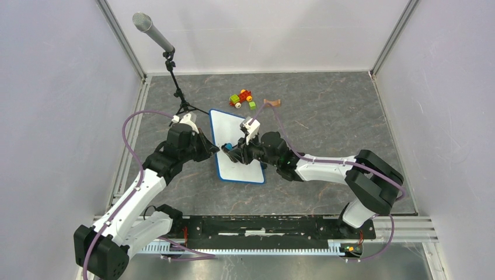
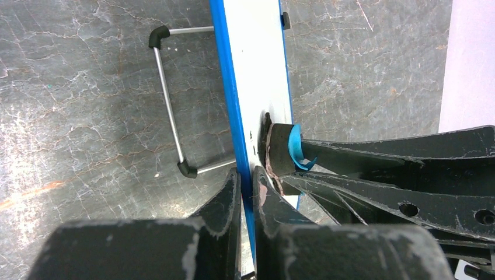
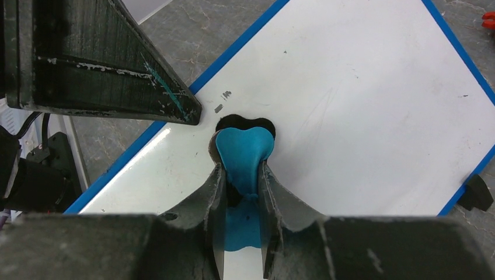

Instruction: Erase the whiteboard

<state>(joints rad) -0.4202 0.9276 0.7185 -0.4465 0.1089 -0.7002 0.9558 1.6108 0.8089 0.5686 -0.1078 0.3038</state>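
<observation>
The whiteboard (image 1: 236, 146) lies mid-table, white with a blue rim; its face looks almost blank, with two small dark marks (image 3: 222, 101) near the left rim. My left gripper (image 1: 211, 146) is shut on the board's left blue rim (image 2: 233, 99), one finger on each side of it. My right gripper (image 1: 232, 153) is shut on a small blue-topped eraser (image 3: 243, 153) with a dark felt base, pressed onto the board near its left edge. The eraser (image 2: 283, 151) also shows in the left wrist view, against the board beside my left fingers (image 2: 265, 192).
A microphone on a black tripod (image 1: 175, 87) stands at the back left. Small coloured toy blocks (image 1: 242, 98) and a brown piece (image 1: 272, 103) lie behind the board. The board's wire stand (image 2: 169, 105) and black feet (image 3: 476, 192) show underneath. Enclosure walls surround the table.
</observation>
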